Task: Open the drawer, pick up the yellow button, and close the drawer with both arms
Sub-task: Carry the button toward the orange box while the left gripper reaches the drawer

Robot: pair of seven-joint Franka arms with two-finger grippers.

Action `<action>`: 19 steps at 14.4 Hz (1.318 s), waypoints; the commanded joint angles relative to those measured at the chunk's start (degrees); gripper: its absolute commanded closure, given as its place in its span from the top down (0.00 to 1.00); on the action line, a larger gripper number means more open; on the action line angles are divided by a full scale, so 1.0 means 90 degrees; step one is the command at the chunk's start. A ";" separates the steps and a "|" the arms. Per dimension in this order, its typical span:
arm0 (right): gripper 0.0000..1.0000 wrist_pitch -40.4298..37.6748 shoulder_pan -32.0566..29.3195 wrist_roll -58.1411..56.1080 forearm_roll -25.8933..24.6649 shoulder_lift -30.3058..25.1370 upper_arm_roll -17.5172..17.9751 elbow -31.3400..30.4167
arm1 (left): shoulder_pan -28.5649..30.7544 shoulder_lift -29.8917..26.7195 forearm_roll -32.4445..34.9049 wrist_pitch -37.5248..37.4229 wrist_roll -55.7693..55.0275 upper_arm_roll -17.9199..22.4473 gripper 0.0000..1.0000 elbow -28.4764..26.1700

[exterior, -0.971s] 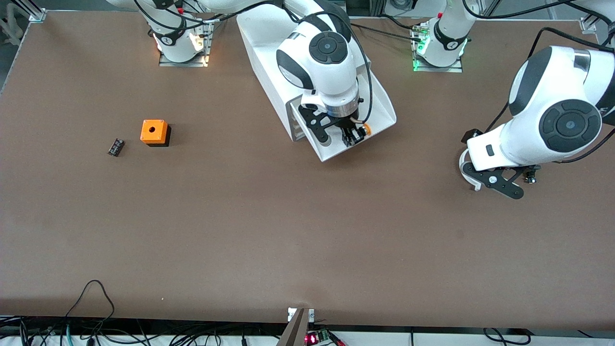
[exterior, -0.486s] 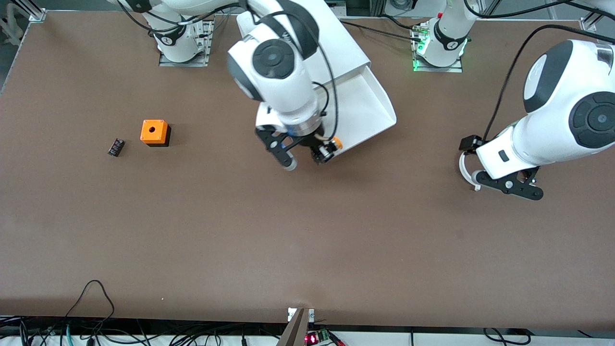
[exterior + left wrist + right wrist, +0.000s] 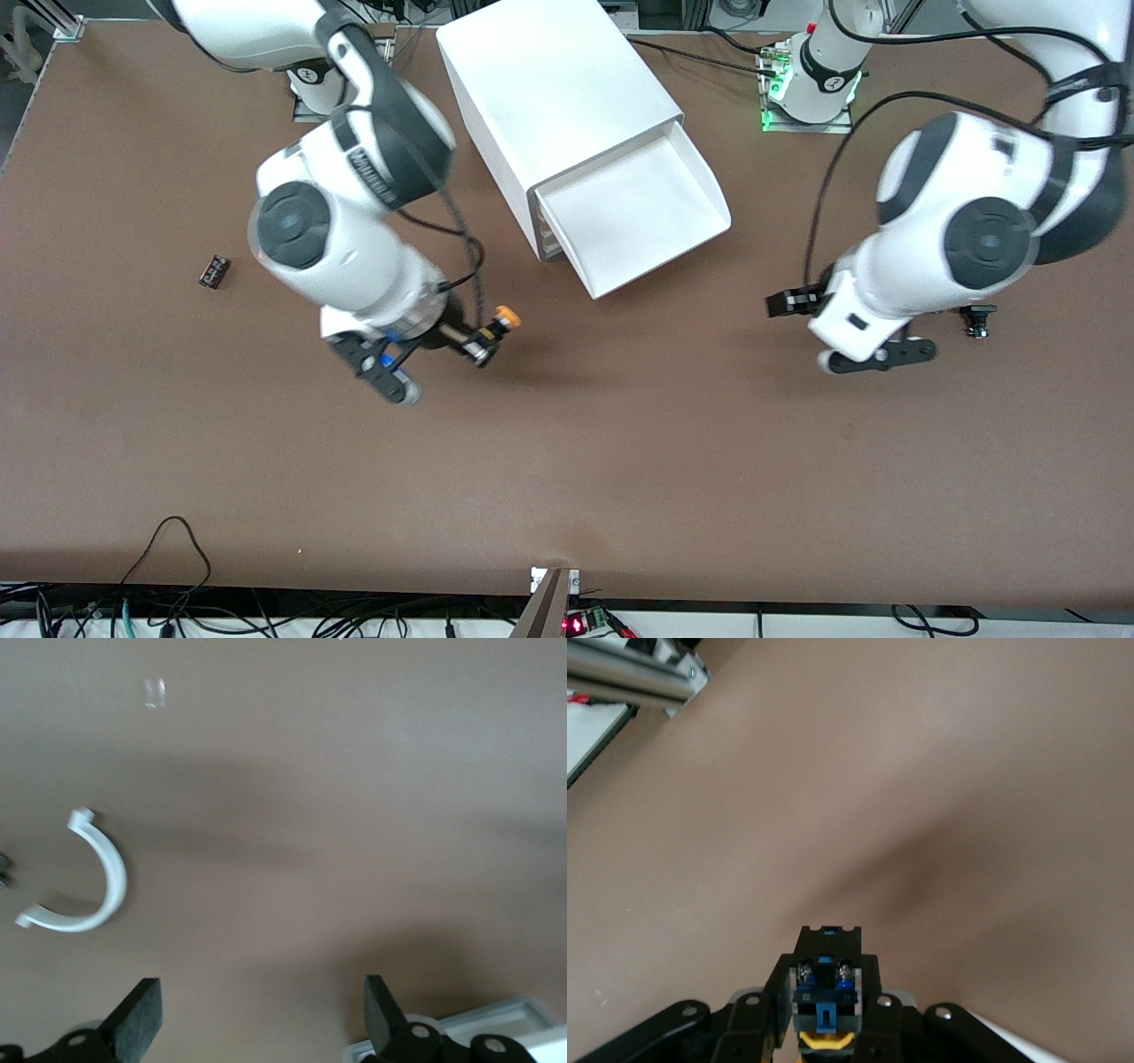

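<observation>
The right gripper (image 3: 474,341) holds the button (image 3: 496,324) pinched above bare table, the drawer (image 3: 633,217) stands open, and the left gripper (image 3: 873,356), fingers wide, must next push its front shut, I judge.

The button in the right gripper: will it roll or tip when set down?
The button, clamped in the right gripper over bare table, has a round cap, so on its side it may roll. Its stubby body looks rigid and probably light.
</observation>
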 commanded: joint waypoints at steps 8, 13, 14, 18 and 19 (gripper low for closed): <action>0.00 -0.0528 -0.1730 -0.4456 0.0059 -0.0094 -0.0020 -0.0745 | -0.0959 -0.0460 -0.0008 0.2292 -0.2524 0.0001 0.99 -0.2049; 0.00 0.0397 -0.1859 -0.5824 -0.0322 -0.0454 -0.0420 -0.2011 | -0.1039 -0.0576 -0.0008 0.2273 -0.2895 -0.0321 0.99 -0.2274; 0.00 0.0786 -0.1859 -0.6146 -0.0322 -0.0610 -0.0537 -0.2499 | -0.1039 -0.0616 -0.0008 0.2273 -0.2935 -0.0380 0.99 -0.2391; 0.00 0.2846 -0.1859 -0.7279 -0.0322 -0.1128 -0.0898 -0.4491 | -0.1039 -0.0655 -0.0008 0.2302 -0.3158 -0.0565 0.98 -0.2626; 0.00 0.3208 -0.1859 -0.7523 -0.0322 -0.1139 -0.1006 -0.4766 | -0.1039 -0.0655 -0.0018 0.2302 -0.3324 -0.0633 0.98 -0.2636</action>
